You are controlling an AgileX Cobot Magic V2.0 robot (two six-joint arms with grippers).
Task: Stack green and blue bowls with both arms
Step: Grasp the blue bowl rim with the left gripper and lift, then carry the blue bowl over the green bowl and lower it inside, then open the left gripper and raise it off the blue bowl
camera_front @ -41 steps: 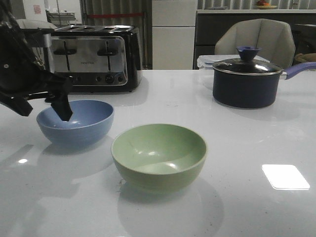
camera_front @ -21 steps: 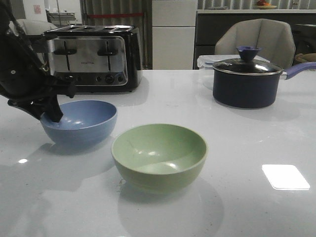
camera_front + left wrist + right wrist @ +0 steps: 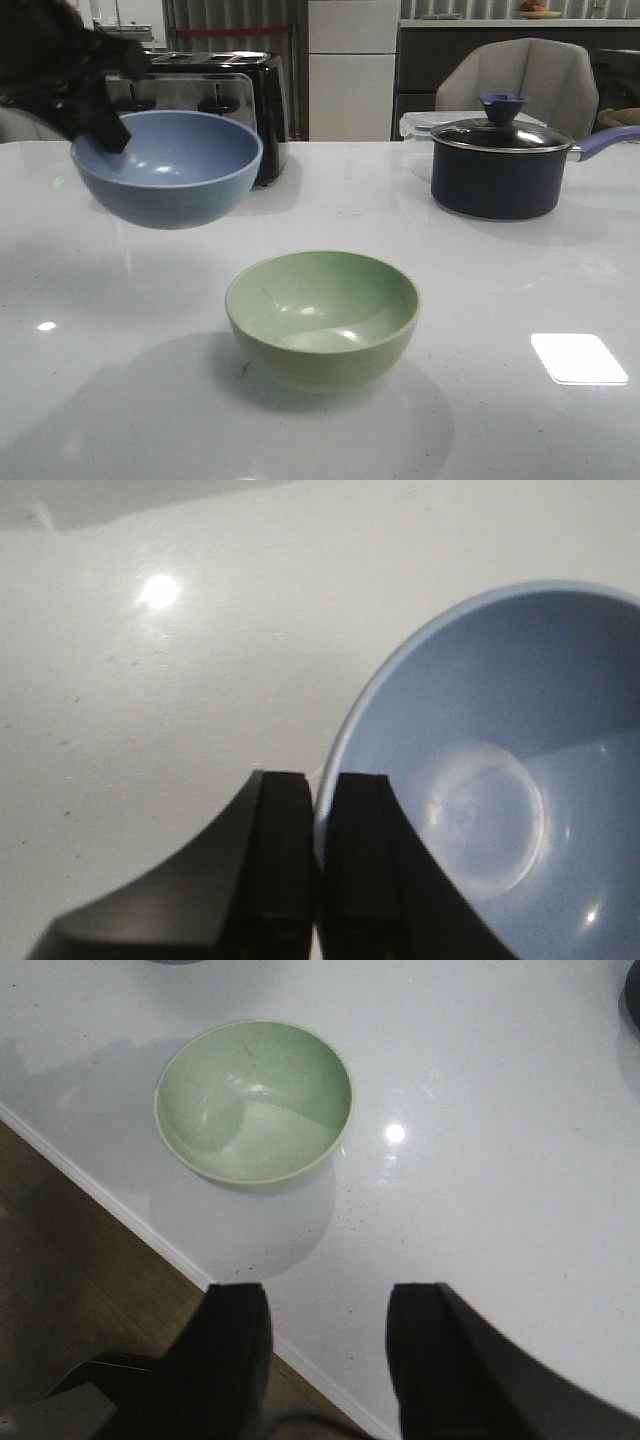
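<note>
The blue bowl [image 3: 167,166] hangs in the air above the white tabletop [image 3: 500,290], off at about ten o'clock from the green bowl [image 3: 322,317] and well clear of it. It sits a little tilted, its open side turned toward the front. The left gripper [image 3: 103,125] has it by the rim at the bowl's nine o'clock edge; in the left wrist view the jaws of that gripper [image 3: 318,865] are pinched together on the thin blue wall [image 3: 480,770], one inside and one outside.

The green bowl stands upright on the tabletop near the front edge, nothing in it, nothing touching it. The right wrist view looks down on it [image 3: 254,1103] from above, with the right gripper [image 3: 328,1355] held back over the tabletop's edge, well apart from the bowl, jaws about half open and holding nothing.

Behind the lifted bowl, at roughly eleven o'clock from the green one, a chrome and black toaster [image 3: 235,105] stands partly hidden by it. At about two o'clock sits a dark saucepan [image 3: 500,165] with a glass lid and a purple handle pointing right. A grey chair [image 3: 520,85] stands behind the tabletop beyond the pan.
</note>
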